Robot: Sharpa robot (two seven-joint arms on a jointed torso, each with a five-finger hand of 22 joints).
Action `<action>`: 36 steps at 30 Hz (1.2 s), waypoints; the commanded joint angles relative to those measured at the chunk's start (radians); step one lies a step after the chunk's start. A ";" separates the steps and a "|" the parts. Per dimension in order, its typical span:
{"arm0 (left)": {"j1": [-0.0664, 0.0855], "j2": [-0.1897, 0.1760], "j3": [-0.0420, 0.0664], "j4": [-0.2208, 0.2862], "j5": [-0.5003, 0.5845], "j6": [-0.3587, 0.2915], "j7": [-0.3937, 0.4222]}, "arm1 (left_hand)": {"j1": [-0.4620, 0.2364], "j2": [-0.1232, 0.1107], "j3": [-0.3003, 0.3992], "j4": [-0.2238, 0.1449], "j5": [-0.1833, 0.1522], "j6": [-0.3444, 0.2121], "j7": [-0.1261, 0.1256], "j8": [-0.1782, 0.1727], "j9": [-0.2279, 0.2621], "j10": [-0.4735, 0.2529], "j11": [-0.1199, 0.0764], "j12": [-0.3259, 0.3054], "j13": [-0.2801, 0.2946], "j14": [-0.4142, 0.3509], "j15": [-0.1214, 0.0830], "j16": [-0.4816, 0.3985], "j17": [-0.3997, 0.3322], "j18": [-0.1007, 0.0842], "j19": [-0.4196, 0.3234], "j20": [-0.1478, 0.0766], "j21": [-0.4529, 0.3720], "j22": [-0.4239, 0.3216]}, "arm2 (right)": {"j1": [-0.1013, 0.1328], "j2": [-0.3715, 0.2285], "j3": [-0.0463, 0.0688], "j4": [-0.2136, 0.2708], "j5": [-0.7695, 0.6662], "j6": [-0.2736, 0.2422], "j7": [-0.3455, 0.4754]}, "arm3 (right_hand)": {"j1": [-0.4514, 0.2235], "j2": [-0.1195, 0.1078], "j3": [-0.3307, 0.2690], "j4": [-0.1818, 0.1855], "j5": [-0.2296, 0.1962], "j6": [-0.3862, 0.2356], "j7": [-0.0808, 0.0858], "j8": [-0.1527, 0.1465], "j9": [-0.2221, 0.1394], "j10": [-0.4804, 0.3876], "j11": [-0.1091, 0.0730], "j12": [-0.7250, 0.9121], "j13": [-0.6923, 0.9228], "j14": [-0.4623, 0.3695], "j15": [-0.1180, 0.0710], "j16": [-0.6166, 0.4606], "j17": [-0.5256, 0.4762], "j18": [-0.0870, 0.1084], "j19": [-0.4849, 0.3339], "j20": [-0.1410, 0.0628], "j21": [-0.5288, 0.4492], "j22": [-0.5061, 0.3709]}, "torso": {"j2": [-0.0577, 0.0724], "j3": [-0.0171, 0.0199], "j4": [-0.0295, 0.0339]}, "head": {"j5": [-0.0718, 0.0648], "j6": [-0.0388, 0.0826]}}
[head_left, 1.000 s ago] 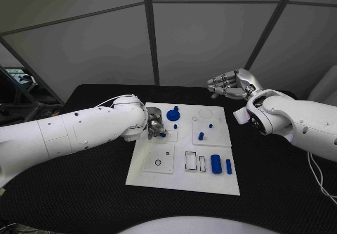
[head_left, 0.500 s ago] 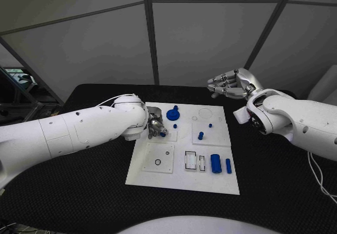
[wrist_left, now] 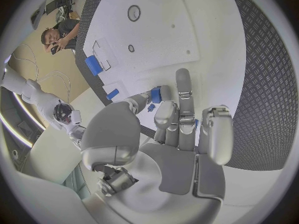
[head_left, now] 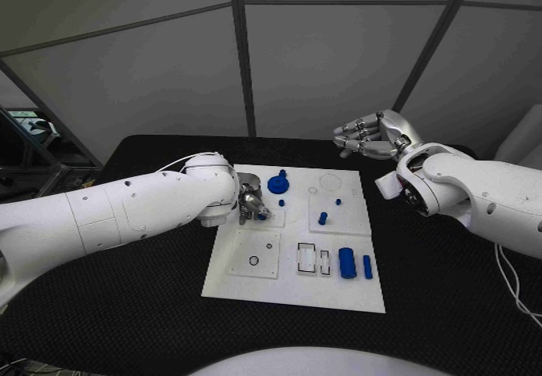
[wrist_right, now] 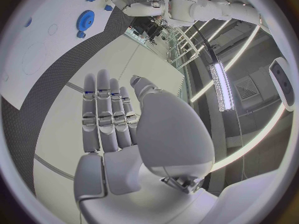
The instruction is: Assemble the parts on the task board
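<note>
White board point(head_left: 296, 291) sits mid-frame on black table point(head_left: 135, 313), no readable writing or labels on it. Blue parts on board: gear point(head_left: 279, 185) at upper middle, small peg point(head_left: 281, 202) just below it, two pegs point(head_left: 323, 217) on the right-centre tile, cylinder point(head_left: 347, 262) and slimmer bar point(head_left: 367, 267) at lower right beside rectangular slots point(head_left: 307, 258). Lower-left tile point(head_left: 255, 254) has a small ring hole. Grey panel walls point(head_left: 327, 70) behind the table.

Left hand point(head_left: 250, 201) is at the board's upper-left tile, arm covering the board's left edge. In the left wrist view the left hand point(wrist_left: 177, 134) pinches a small blue part point(wrist_left: 156, 94) between thumb and fingertips, over the board surface.

Right hand point(head_left: 370, 136) hovers off the board past its upper-right corner, fingers loosely curled inward, nothing in it. The right wrist view shows the right hand point(wrist_right: 124, 129) with fingers extended side by side, thumb alongside, holding nothing.

Compared with half a second ago: left hand stays at the same tile with barely any shift; right hand unchanged; parts all in the same spots.
</note>
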 commanded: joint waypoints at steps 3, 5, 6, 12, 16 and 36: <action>0.001 0.003 0.000 -0.003 -0.002 0.007 -0.006 | -0.026 0.004 -0.024 0.013 -0.009 0.010 0.002 0.005 0.002 0.008 0.001 0.004 -0.002 0.007 -0.001 -0.007 0.002 -0.033 0.059 -0.007 0.005 0.149 | 0.002 0.001 0.001 0.001 -0.002 0.009 0.001 | -0.012 0.000 -0.005 0.002 0.005 -0.009 0.001 -0.005 -0.001 -0.009 0.001 -0.006 -0.001 0.000 0.006 -0.005 -0.001 0.002 0.001 0.008 -0.006 -0.002 | 0.001 0.0003 0.0001 | -0.001 0.001; 0.001 0.004 0.000 -0.004 -0.002 0.004 -0.006 | -0.028 0.005 -0.027 0.015 -0.009 0.011 0.002 0.005 0.002 0.008 0.001 0.003 -0.002 0.007 -0.001 -0.008 0.003 -0.033 0.059 -0.007 0.005 0.149 | 0.002 0.001 0.001 0.001 -0.002 0.009 0.001 | -0.013 0.000 -0.005 0.002 0.005 -0.010 0.001 -0.005 -0.001 -0.010 0.001 -0.006 -0.002 0.000 0.006 -0.005 -0.002 0.002 0.001 0.008 -0.007 -0.002 | 0.001 0.0002 0.0002 | -0.001 0.001; 0.001 0.004 0.000 -0.005 -0.002 0.004 -0.006 | -0.030 0.006 -0.030 0.017 -0.009 0.011 0.002 0.005 0.002 0.008 0.001 0.003 -0.003 0.007 -0.001 -0.008 0.003 -0.033 0.059 -0.007 0.005 0.149 | 0.002 0.001 0.001 0.001 -0.002 0.009 0.001 | -0.013 0.000 -0.005 0.002 0.005 -0.010 0.001 -0.005 -0.001 -0.010 0.001 -0.006 -0.002 0.000 0.006 -0.006 -0.002 0.002 0.000 0.008 -0.007 -0.003 | 0.001 0.0000 0.0005 | -0.002 0.001; 0.001 0.005 0.000 -0.008 -0.002 0.001 -0.005 | -0.041 0.014 -0.044 0.031 -0.009 0.011 0.002 0.005 0.002 0.009 0.001 0.004 -0.003 0.008 -0.001 -0.009 0.004 -0.034 0.059 -0.007 0.006 0.151 | 0.002 0.001 0.001 0.000 -0.002 0.010 0.000 | -0.014 0.000 -0.006 0.002 0.005 -0.011 0.002 -0.005 -0.001 -0.011 0.002 -0.006 -0.002 0.000 0.007 -0.007 -0.002 0.002 0.000 0.008 -0.008 -0.003 | 0.001 -0.0003 0.0004 | -0.003 0.000; 0.001 0.006 0.000 -0.011 -0.002 0.002 -0.005 | -0.048 0.019 -0.051 0.039 -0.009 0.012 0.002 0.005 0.002 0.010 0.002 0.006 -0.001 0.008 -0.001 -0.010 0.005 -0.034 0.060 -0.007 0.007 0.152 | 0.002 0.001 0.001 0.000 -0.002 0.011 -0.001 | -0.015 -0.001 -0.006 0.003 0.005 -0.012 0.002 -0.005 -0.001 -0.012 0.002 -0.006 -0.003 -0.001 0.007 -0.008 -0.002 0.002 0.000 0.009 -0.010 -0.004 | 0.000 -0.0005 0.0004 | -0.003 -0.001; 0.001 0.009 0.000 -0.020 0.001 0.006 -0.005 | -0.079 0.023 -0.083 0.072 -0.009 0.015 0.002 0.005 0.003 0.013 0.002 0.010 0.001 0.009 0.000 -0.013 0.008 -0.035 0.062 -0.007 0.008 0.156 | 0.002 0.002 0.001 -0.002 -0.002 0.018 -0.003 | -0.027 -0.001 -0.013 0.008 0.006 -0.017 0.004 -0.004 -0.001 -0.016 0.005 -0.005 -0.005 -0.001 0.010 -0.015 -0.003 0.003 0.001 0.012 -0.018 -0.009 | -0.001 -0.0001 0.0008 | -0.003 -0.003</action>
